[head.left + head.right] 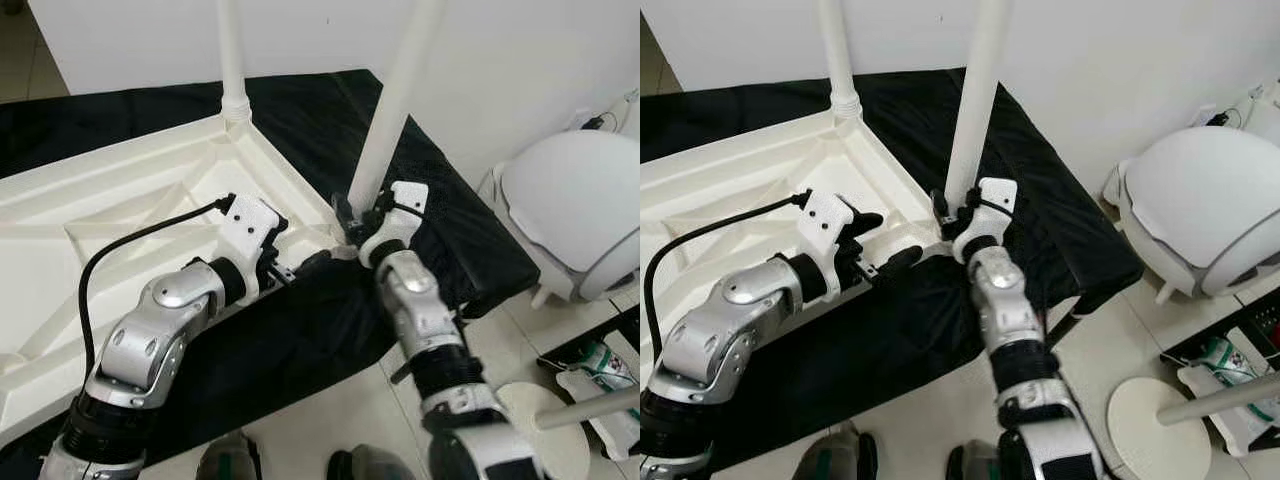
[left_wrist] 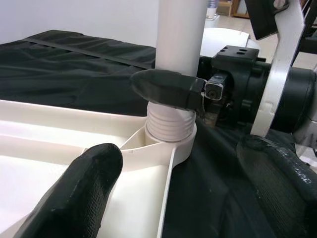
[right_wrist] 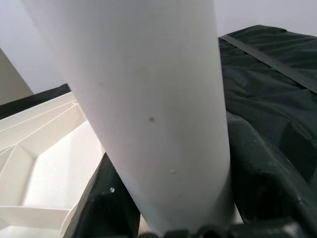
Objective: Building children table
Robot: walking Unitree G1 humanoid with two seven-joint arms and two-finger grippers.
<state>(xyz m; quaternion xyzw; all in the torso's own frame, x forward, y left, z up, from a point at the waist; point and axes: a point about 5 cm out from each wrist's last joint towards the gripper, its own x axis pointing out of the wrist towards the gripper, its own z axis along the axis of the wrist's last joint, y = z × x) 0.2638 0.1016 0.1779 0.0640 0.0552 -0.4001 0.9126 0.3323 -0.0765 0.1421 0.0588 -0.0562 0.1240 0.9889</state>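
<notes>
Left eye view: tabletop (image 1: 130,200) upside down on black-covered bench (image 1: 330,110); far leg (image 1: 232,60) seated; right gripper (image 1: 362,222) pinching near leg (image 1: 395,110) at corner socket.
Left wrist view: left gripper (image 2: 183,188) fingers spread beside socket (image 2: 171,130); threads showing, leg seemingly not fully home.
Other corners unseen.

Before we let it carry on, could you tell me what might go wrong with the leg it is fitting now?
The right gripper clamps the white table leg, which leans while its thread sits only partly in the corner socket; it could cross-thread or jam. The open left gripper merely rests by the upturned tabletop, which overhangs the black cloth, so twisting might shift it.
</notes>
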